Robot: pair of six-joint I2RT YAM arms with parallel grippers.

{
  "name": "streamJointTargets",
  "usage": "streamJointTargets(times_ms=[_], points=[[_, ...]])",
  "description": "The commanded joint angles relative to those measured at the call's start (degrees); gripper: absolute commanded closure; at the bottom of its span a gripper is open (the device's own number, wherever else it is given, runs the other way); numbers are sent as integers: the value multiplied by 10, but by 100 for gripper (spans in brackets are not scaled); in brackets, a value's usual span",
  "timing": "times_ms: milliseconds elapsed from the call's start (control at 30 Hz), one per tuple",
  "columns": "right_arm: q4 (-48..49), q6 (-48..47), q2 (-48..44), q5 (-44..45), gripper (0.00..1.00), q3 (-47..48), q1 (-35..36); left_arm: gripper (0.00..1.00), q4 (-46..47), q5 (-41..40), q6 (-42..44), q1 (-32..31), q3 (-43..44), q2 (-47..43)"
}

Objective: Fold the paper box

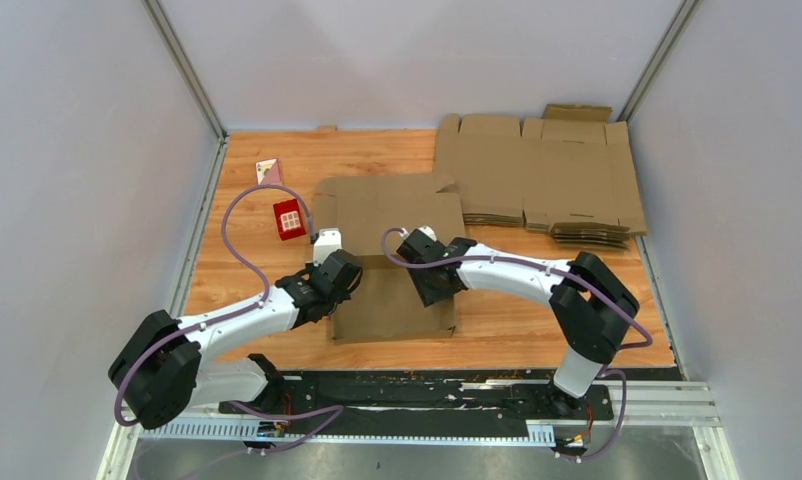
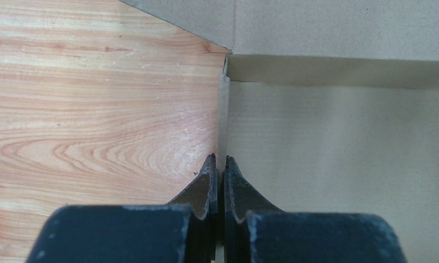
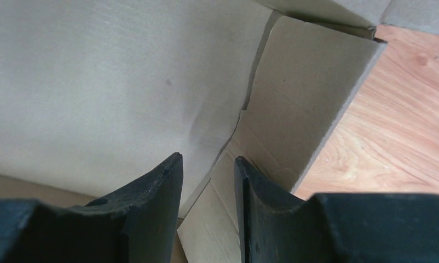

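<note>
The paper box (image 1: pixel 392 205) is plain brown cardboard, partly folded, in the middle of the wooden table. Its rear panel stands up and its front panel (image 1: pixel 397 305) lies flat. My left gripper (image 1: pixel 329 252) is at the box's left side. In the left wrist view the left gripper (image 2: pixel 220 158) is shut on the thin upright left wall (image 2: pixel 223 118). My right gripper (image 1: pixel 414 247) reaches inside the box from the right. In the right wrist view the right gripper (image 3: pixel 206 159) is open, its fingertips either side of a corner flap's edge (image 3: pixel 228 142) by the right side flap (image 3: pixel 310 93).
A pile of flat brown cardboard sheets (image 1: pixel 537 170) lies at the back right. A small red box (image 1: pixel 290 219) and a small pink card (image 1: pixel 268 171) lie left of the paper box. Grey walls close in the table on three sides.
</note>
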Motion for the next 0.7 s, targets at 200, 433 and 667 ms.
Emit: streamJointTargets(times_ms=[200, 433, 667], points=[[-168, 55, 87, 238, 63, 77, 39, 100, -8, -40, -3, 2, 11, 1], [-123, 59, 117, 235, 85, 65, 37, 100, -8, -39, -4, 1, 11, 1], [-165, 73, 121, 305, 99, 95, 49, 100, -9, -40, -4, 2, 12, 1]])
